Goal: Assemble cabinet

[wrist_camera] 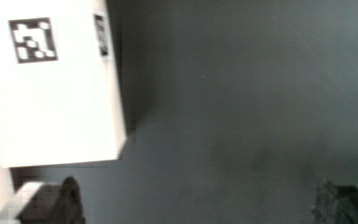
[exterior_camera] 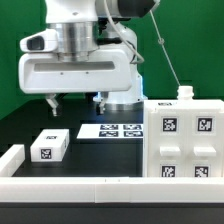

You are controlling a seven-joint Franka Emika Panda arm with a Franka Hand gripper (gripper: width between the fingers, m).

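Observation:
The big white cabinet box [exterior_camera: 185, 140] stands at the exterior view's right, its tagged square fronts facing the camera. A small white drawer block [exterior_camera: 48, 147] with a tag on top lies on the black table at the exterior view's left. It also shows in the wrist view [wrist_camera: 51, 95], tag at one end. My gripper [exterior_camera: 76, 103] hangs above the table between the two, open and empty. In the wrist view the gripper [wrist_camera: 202, 205] has bare table between its dark fingertips [wrist_camera: 51, 200], and the block lies just beyond one fingertip.
The marker board [exterior_camera: 112, 130] lies flat behind the gripper. A long white rail piece [exterior_camera: 70, 186] runs along the front edge and another [exterior_camera: 10, 160] sits at the exterior view's left. A small white knob [exterior_camera: 184, 93] stands on top of the cabinet box.

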